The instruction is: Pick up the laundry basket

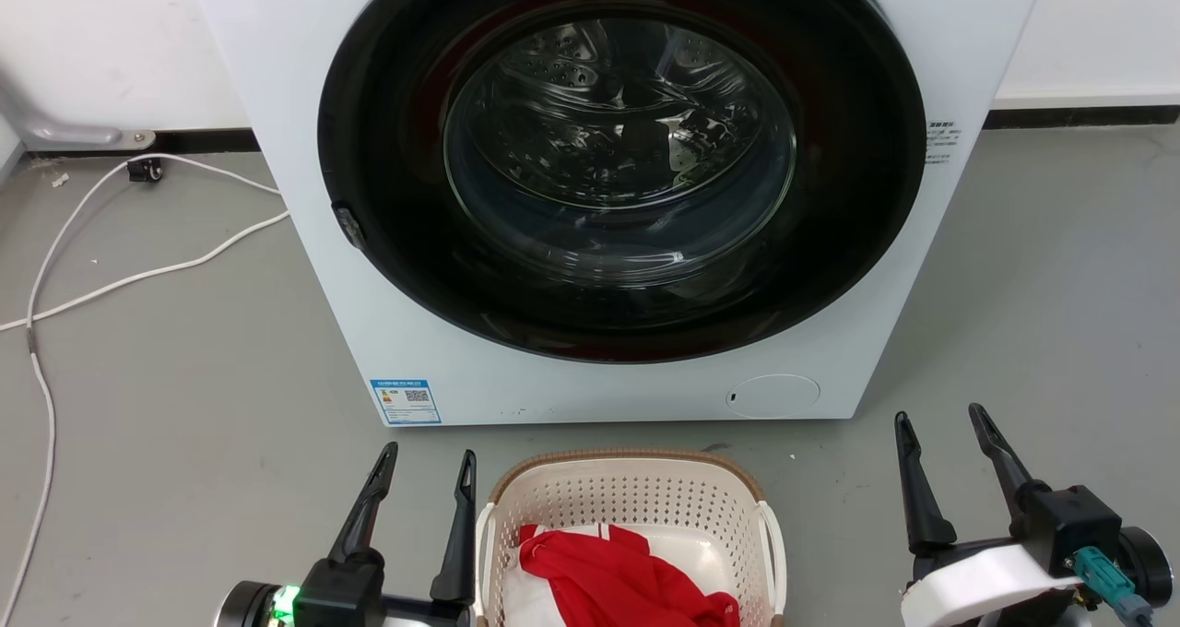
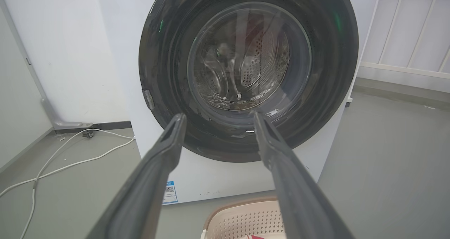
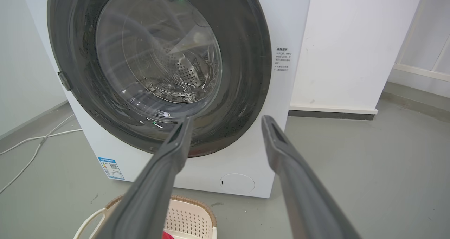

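on the floor (image 1: pixel 184 378) in front of the washing machine (image 1: pixel 553 387), the laundry basket (image 1: pixel 636 502) is flanked by the wide-open, empty left gripper (image 1: pixel 429 454) and right gripper (image 1: pixel 938 413), and, judged light yet stiff, is best taken by its white side handles (image 1: pixel 780 553).
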`<state>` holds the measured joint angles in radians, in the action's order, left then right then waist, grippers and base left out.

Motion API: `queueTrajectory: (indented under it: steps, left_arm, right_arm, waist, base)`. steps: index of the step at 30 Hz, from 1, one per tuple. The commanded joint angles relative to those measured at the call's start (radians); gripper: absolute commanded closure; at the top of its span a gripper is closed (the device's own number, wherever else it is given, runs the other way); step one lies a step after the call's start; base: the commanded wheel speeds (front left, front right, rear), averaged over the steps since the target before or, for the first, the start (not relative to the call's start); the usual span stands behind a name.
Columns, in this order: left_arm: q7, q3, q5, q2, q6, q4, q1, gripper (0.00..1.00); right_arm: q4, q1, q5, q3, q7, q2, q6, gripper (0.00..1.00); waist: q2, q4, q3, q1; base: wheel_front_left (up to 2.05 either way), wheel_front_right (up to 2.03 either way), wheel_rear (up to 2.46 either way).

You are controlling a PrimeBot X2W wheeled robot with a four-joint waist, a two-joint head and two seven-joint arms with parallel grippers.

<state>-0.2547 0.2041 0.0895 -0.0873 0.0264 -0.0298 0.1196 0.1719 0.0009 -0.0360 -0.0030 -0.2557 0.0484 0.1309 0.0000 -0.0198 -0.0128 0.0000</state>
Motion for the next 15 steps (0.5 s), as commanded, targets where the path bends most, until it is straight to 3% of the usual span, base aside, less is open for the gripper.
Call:
queueTrajectory:
  steps: [1,15]
  left_arm:
    - [-0.009,-0.012,-0.019,0.008,-0.007,-0.003,0.016,0.00]
    - [-0.011,-0.052,-0.033,0.032,-0.057,0.002,0.018,0.00]
  right_arm:
    - [0.002,0.001,0.015,0.001,-0.009,0.003,0.000,0.00]
    - [0.013,-0.005,-0.018,-0.003,-0.011,0.003,0.000,0.00]
  waist:
    - [0.0000,-0.001,-0.001,0.0000]
    - [0.0000,-0.007,-0.004,0.0000]
  base:
    - [0.00,0.00,0.00]
    - [0.00,0.00,0.00]
